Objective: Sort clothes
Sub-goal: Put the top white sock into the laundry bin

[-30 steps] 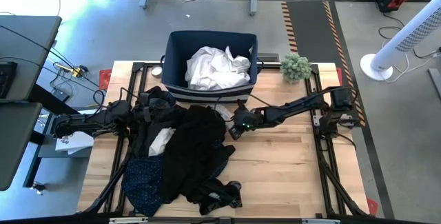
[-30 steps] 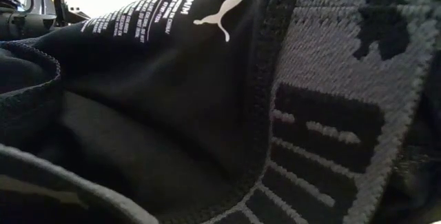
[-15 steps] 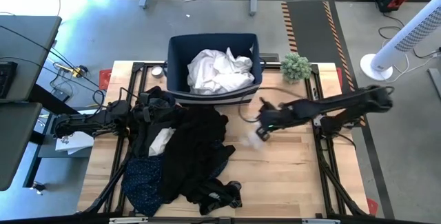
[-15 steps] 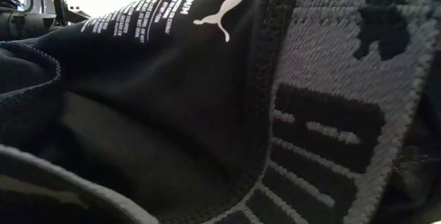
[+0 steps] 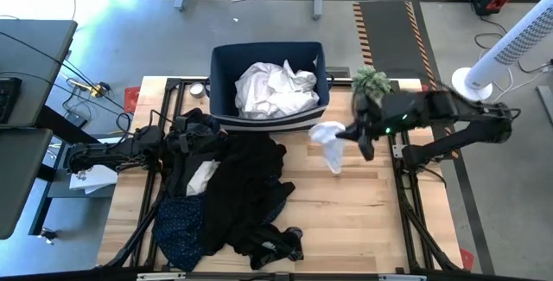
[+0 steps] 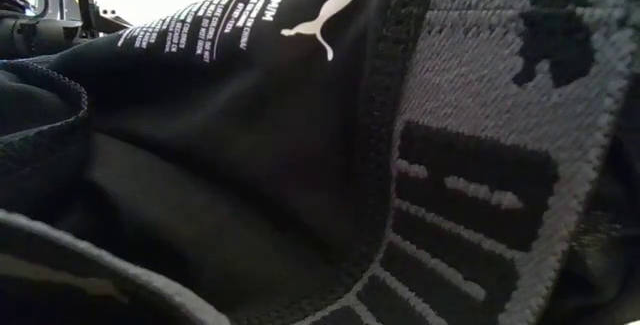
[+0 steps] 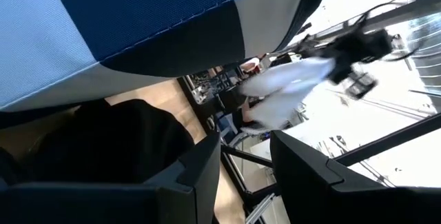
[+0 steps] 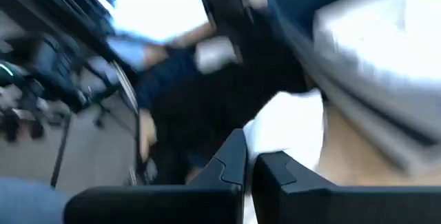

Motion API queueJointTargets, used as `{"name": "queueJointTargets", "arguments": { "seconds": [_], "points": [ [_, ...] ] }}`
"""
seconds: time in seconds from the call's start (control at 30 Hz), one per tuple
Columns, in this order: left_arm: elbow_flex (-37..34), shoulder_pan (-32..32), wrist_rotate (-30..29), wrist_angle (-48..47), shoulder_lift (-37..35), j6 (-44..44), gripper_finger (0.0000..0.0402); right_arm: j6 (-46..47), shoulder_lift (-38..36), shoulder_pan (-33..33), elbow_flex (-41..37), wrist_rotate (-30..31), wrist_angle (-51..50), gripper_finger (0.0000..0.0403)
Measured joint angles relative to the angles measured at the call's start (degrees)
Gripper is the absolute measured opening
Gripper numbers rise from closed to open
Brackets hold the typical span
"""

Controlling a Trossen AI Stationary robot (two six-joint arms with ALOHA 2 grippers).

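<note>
My right gripper (image 5: 344, 134) is shut on a white garment (image 5: 328, 143) in the air to the right of the navy bin (image 5: 223, 65), which holds several white clothes (image 5: 272, 86). A pile of black clothes (image 5: 242, 186) lies on the table's left half, with a white piece (image 5: 203, 177) in it and a speckled navy garment (image 5: 177, 225) at its near left. My left gripper (image 5: 168, 147) is open at the pile's left edge (image 7: 124, 134). A black garment with a printed label (image 6: 250, 145) fills the low view. My right gripper pinches an edge of the white garment (image 8: 275, 124) between its two fingers. The garment is lifted clear of the table and hangs slack below and beside the fingers (image 5: 333, 156). It also shows in the left wrist view (image 7: 286, 89). One layer or several, I cannot tell.
A small green plant (image 5: 370, 82) stands at the table's far right, close to my right arm. Bare wood (image 5: 354, 220) lies on the table's right half. A white fan (image 5: 510, 47) stands on the floor beyond the right edge.
My right gripper has gone from the right edge of the black pile up and toward the table's right and far edges. It has drawn the white garment out with it, and the garment now hangs clear of the table. The pile has stayed where it was.
</note>
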Motion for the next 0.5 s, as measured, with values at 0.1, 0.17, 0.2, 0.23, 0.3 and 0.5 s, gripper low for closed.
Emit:
{"name": "queueJointTargets", "arguments": {
  "seconds": [0.1, 0.17, 0.2, 0.23, 0.3, 0.5],
  "points": [
    [0.00, 0.02, 0.00, 0.00, 0.00, -0.04, 0.0126, -5.28, 3.19, -2.08, 7.66, 0.33, 4.18, 0.0001],
    [0.00, 0.02, 0.00, 0.00, 0.00, -0.07, 0.0126, -9.62, 6.04, -3.90, 13.00, 1.18, 7.10, 0.0000],
    [0.00, 0.00, -0.02, 0.00, 0.00, -0.23, 0.0126, -11.71, 7.67, -4.96, 15.72, 1.68, 8.30, 0.0000],
    [0.00, 0.01, -0.02, 0.00, 0.00, -0.69, 0.0126, -13.94, 9.31, -6.08, 18.28, 2.23, 9.10, 0.0000],
    [0.00, 0.02, -0.04, -0.01, 0.00, -1.49, 0.0126, -18.53, 12.80, -8.66, 23.40, 4.16, 10.22, 0.0000],
    [0.00, 0.02, -0.07, -0.01, 0.00, -1.55, 0.0126, -28.90, 23.06, -16.74, 35.06, 10.46, 10.32, 0.0000]
  ]
}}
